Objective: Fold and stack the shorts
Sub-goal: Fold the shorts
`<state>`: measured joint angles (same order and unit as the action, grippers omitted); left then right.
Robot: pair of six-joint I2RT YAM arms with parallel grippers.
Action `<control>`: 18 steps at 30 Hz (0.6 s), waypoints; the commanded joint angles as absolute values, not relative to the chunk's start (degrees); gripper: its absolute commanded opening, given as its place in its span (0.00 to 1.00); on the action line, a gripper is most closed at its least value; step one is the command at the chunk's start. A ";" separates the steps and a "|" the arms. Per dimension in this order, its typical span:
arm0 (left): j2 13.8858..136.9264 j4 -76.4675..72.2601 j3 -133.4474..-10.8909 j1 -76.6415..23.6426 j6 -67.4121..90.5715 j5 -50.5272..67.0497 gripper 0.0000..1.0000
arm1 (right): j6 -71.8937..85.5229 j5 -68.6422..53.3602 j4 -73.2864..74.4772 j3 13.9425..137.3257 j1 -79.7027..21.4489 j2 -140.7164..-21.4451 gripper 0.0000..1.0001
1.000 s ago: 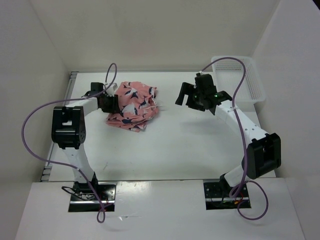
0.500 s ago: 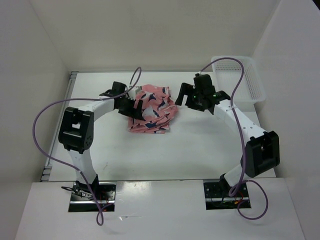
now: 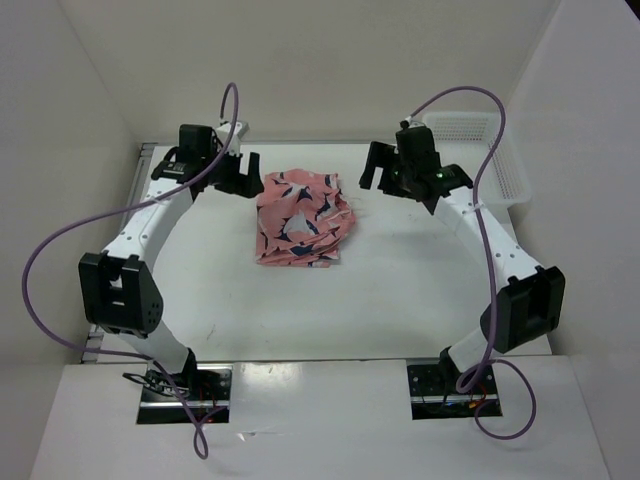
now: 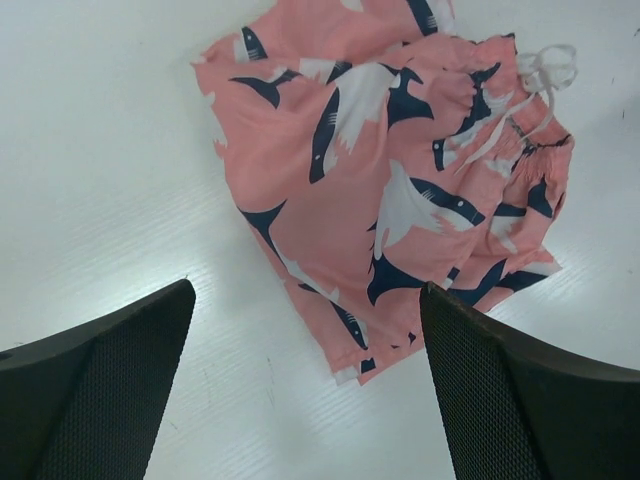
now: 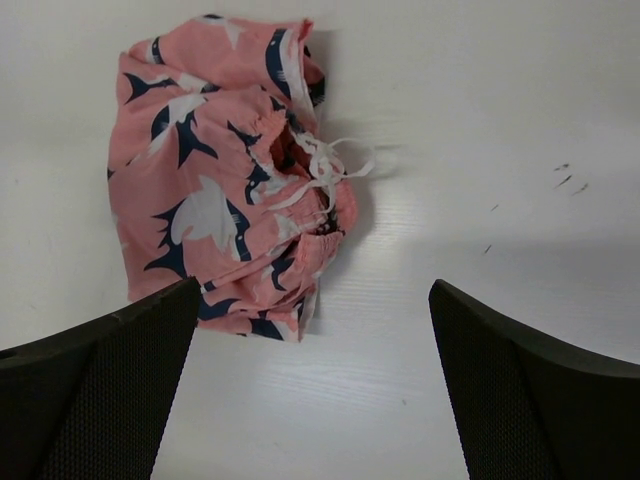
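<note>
On the left: left claw [image 3: 243,182], fingers [image 4: 110,390] spread wide, nothing between them. Up over the far left part of the white worktop [image 3: 200,290], just left of the shorts [image 3: 298,220] and not touching them.

In the middle: the shorts, pink with dark blue and white fish shapes, lying on the worktop in a folded, rumpled pile. Between the two claws, and nearer the far edge than the near one. White drawstring [image 5: 330,160] poking out on the right side of the pile, by the bunched waistband.

On the right: right claw [image 3: 378,172], also spread wide and gripping nothing. Just right of the shorts, by their far right corner, apart from the cloth.

At the far right corner: white mesh basket [image 3: 512,172], well apart from the shorts. Part of it hidden behind the right arm [image 3: 500,258], so no telling what lies in that part.
</note>
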<state>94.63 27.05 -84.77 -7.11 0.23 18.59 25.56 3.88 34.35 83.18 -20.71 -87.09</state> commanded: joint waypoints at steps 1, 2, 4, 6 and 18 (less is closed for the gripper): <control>91.76 25.31 -86.22 -7.38 0.00 17.67 1.00 | 23.82 7.37 37.70 87.80 -19.51 -88.51 1.00; 91.76 24.70 -86.22 -7.38 0.00 18.71 1.00 | 23.82 7.38 37.71 87.80 -19.51 -88.51 1.00; 93.07 22.86 -86.22 -7.38 0.00 21.53 1.00 | 23.82 5.55 37.71 87.80 -19.51 -89.12 1.00; 95.18 21.36 -86.22 -8.69 0.00 23.02 0.98 | 23.82 1.60 35.96 87.11 -19.51 -90.52 0.99; 100.20 7.76 -69.91 -13.09 0.00 28.82 0.46 | 26.98 -11.51 26.29 100.37 -27.25 -116.18 0.00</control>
